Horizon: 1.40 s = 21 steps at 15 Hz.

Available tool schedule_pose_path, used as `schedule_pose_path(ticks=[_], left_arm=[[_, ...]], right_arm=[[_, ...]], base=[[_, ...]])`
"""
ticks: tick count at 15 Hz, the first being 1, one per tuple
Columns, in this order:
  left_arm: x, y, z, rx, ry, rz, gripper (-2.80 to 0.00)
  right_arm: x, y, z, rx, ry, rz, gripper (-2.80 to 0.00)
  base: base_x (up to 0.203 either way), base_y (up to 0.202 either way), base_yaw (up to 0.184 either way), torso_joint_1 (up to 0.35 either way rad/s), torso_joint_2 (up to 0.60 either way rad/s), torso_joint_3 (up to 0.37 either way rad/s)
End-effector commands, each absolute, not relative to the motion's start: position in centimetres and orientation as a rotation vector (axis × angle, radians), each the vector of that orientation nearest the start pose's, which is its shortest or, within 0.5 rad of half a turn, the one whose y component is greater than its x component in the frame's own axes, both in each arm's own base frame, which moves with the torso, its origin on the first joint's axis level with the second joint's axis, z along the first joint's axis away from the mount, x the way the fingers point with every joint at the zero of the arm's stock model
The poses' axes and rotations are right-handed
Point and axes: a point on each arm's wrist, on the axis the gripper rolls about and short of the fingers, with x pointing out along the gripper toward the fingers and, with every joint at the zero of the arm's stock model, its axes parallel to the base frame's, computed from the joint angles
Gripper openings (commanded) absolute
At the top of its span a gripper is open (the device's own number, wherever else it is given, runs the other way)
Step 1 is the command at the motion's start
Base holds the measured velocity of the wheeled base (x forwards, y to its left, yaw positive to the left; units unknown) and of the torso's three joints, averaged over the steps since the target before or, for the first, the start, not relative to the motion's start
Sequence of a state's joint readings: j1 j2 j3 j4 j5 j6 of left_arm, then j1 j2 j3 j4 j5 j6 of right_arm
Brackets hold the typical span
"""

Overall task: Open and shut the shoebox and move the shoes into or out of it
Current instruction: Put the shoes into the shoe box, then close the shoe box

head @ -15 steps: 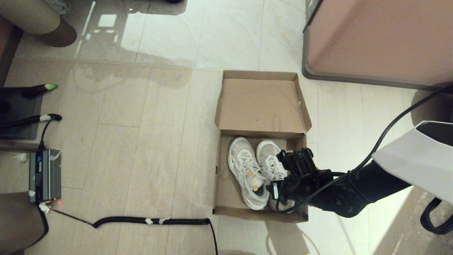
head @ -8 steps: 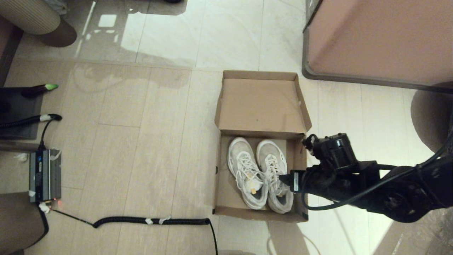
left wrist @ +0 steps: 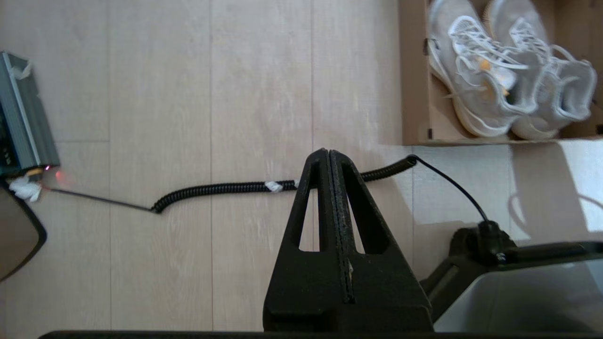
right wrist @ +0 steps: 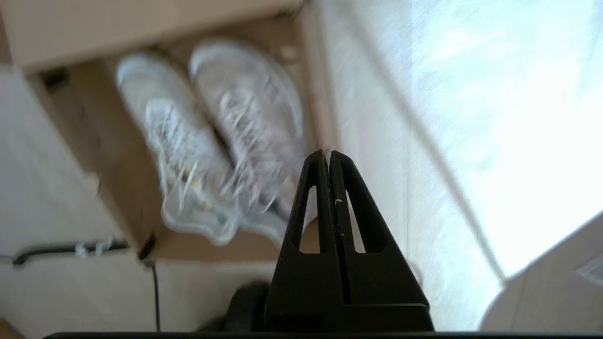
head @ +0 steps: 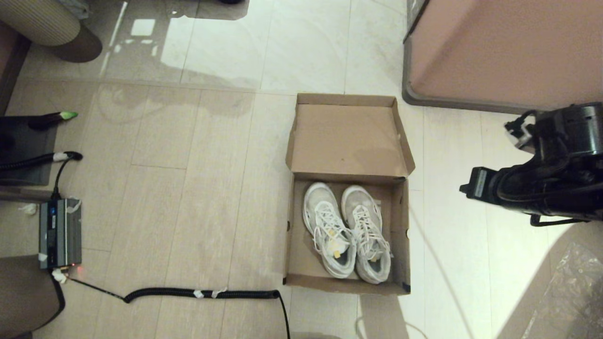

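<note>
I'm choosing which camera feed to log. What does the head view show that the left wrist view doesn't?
Only the head view shows the shoebox's lid lying open behind it, the pinkish-tan block beyond the box, and the right arm raised off to the box's right. Only the left wrist view shows the left hand, its fingers pressed shut above the floor. Both show the shoes lying side by side in the box, the coiled black cable and the grey device on the floor.

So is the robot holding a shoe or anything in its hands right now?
No, nothing. The right gripper is shut and empty, off to the side of the shoebox. The left gripper is shut and empty too. Both shoes lie inside.
</note>
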<state>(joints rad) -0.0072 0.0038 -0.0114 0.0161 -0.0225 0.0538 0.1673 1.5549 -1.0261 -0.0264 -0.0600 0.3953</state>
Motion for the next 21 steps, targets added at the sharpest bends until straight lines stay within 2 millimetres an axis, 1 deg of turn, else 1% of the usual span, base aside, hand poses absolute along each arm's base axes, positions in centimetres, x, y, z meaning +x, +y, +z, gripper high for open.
schedule_pose_path(ticks=[1, 2, 3, 4, 5, 7, 8, 9, 11, 12, 13, 14, 16, 18, 19, 20, 21], left_arm=[[-2.2, -0.1, 8.1, 0.061, 0.04, -0.04, -2.8], [-2.0, -0.1, 8.8, 0.062, 0.065, -0.057, -2.8], [-1.6, -0.1, 9.9, 0.062, 0.088, -0.084, -2.8], [-1.1, -0.2, 11.2, 0.06, 0.113, -0.103, -2.8], [0.0, -0.2, 12.8, 0.055, 0.159, -0.128, -2.8], [3.4, -0.5, 15.7, 0.026, 0.261, -0.19, -2.8], [5.8, -0.7, 16.6, 0.003, 0.319, -0.227, -2.8], [8.8, -1.0, 17.1, -0.025, 0.378, -0.263, -2.8], [14.9, -1.6, 16.8, -0.084, 0.463, -0.308, -2.8], [18.7, -2.0, 16.2, -0.121, 0.49, -0.324, -2.8], [22.2, -2.5, 15.5, -0.158, 0.507, -0.34, -2.8], [25.3, -3.2, 14.7, -0.19, 0.514, -0.357, -2.8], [31.4, -5.2, 13.2, -0.247, 0.49, -0.407, -2.8], [36.1, -7.9, 12.4, -0.302, 0.434, -0.465, -2.8], [37.7, -9.4, 12.2, -0.332, 0.409, -0.481, -2.8], [38.8, -10.8, 11.8, -0.364, 0.395, -0.482, -2.8], [39.8, -12.2, 11.9, -0.402, 0.361, -0.472, -2.8]], right_arm=[[28.7, 0.8, 23.4, 0.346, 0.486, -0.062, -2.8], [29.8, -0.4, 22.7, 0.336, 0.507, -0.084, -2.8], [30.5, -1.4, 22.4, 0.334, 0.515, -0.082, -2.8], [31.4, -1.7, 22.1, 0.339, 0.526, -0.07, -2.8], [32.4, -1.9, 21.6, 0.344, 0.539, -0.059, -2.8], [34.5, -2.1, 20.5, 0.355, 0.564, -0.044, -2.8], [35.7, -2.3, 19.9, 0.364, 0.575, -0.032, -2.8], [37.1, -2.4, 19.2, 0.37, 0.585, -0.026, -2.8], [39.5, -2.6, 18.4, 0.376, 0.582, -0.021, -2.8], [40.8, -2.8, 17.8, 0.389, 0.579, -0.017, -2.8], [42.0, -2.8, 17.5, 0.427, 0.574, 0.006, -2.8], [43.1, -2.9, 17.6, 0.483, 0.56, 0.034, -2.8], [45.7, -3.2, 17.7, 0.631, 0.52, 0.053, -2.8], [48.6, -3.4, 16.2, 0.729, 0.507, 0.052, -2.8], [49.7, -3.4, 15.3, 0.752, 0.509, 0.059, -2.8], [50.4, -3.3, 14.4, 0.775, 0.529, 0.084, -2.8], [50.7, -3.0, 13.6, 0.813, 0.564, 0.145, -2.8]], base=[[0.0, 0.0, 0.0, 0.0, 0.0, 0.0], [0.0, 0.0, 0.0, 0.0, 0.0, 0.0], [0.0, 0.0, 0.0, 0.0, 0.0, 0.0], [0.0, 0.0, 0.0, 0.0, 0.0, 0.0], [0.0, 0.0, 0.0, 0.0, 0.0, 0.0], [0.0, 0.0, 0.0, 0.0, 0.0, 0.0], [0.0, 0.0, 0.0, 0.0, 0.0, 0.0], [0.0, 0.0, 0.0, 0.0, 0.0, 0.0], [0.0, 0.0, 0.0, 0.0, 0.0, 0.0], [0.0, 0.0, 0.0, 0.0, 0.0, 0.0], [0.0, 0.0, 0.0, 0.0, 0.0, 0.0], [0.0, 0.0, 0.0, 0.0, 0.0, 0.0], [0.0, 0.0, 0.0, 0.0, 0.0, 0.0], [0.0, 0.0, 0.0, 0.0, 0.0, 0.0], [0.0, 0.0, 0.0, 0.0, 0.0, 0.0], [0.0, 0.0, 0.0, 0.0, 0.0, 0.0], [0.0, 0.0, 0.0, 0.0, 0.0, 0.0]])
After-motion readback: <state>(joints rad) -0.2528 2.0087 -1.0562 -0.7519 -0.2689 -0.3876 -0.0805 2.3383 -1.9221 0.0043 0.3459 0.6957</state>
